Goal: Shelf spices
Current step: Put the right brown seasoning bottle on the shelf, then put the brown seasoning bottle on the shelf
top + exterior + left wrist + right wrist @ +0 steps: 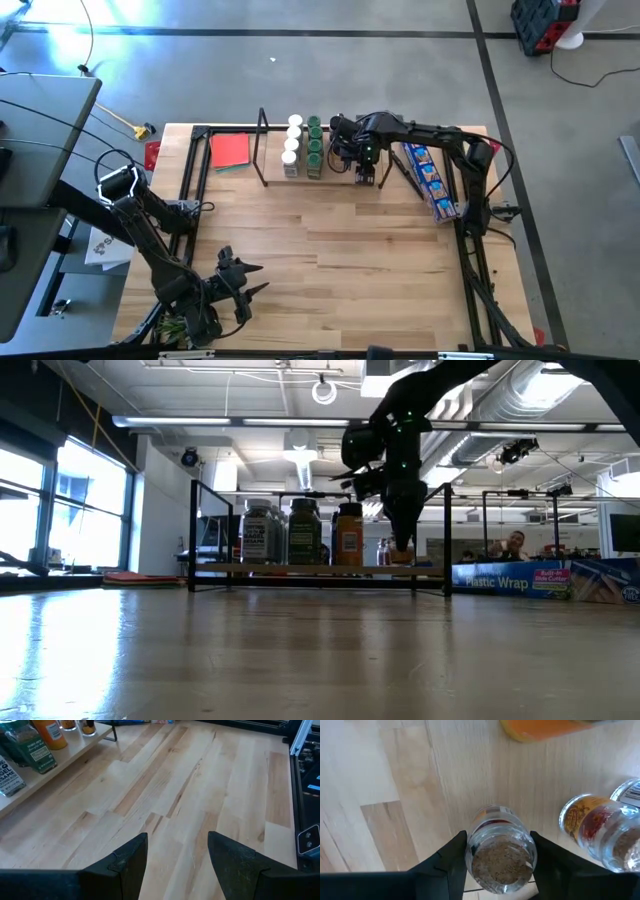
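The shelf (275,182) stands at the table's far edge, a light wooden board with black wire uprights. On its board (300,570) several spice jars (303,146) stand upright in four rows. My right gripper (366,176) reaches down over the shelf's right part, shut on a clear jar of brown spice (500,857) with a red label. Right beside it stands another clear jar (592,827). My left gripper (177,852) hovers open over the near left of the table (245,283), holding nothing. My right gripper pinches the clear jar's round wall (472,845) between its two fingers, one on each side, close to the jar's upper end. The fingers (451,857) come from above, pointing down. The jar stays upright, its lower end at the shelf board (403,558); whether it stands on the board I cannot tell.
A long blue box (430,180) lies right of the shelf. A flat red square (230,150) lies at the shelf's left end. An orange jar (545,727) stands just left of the held one. Bare wood (350,250) stretches across the table's middle. A green plant (175,325) sits at the near left corner.
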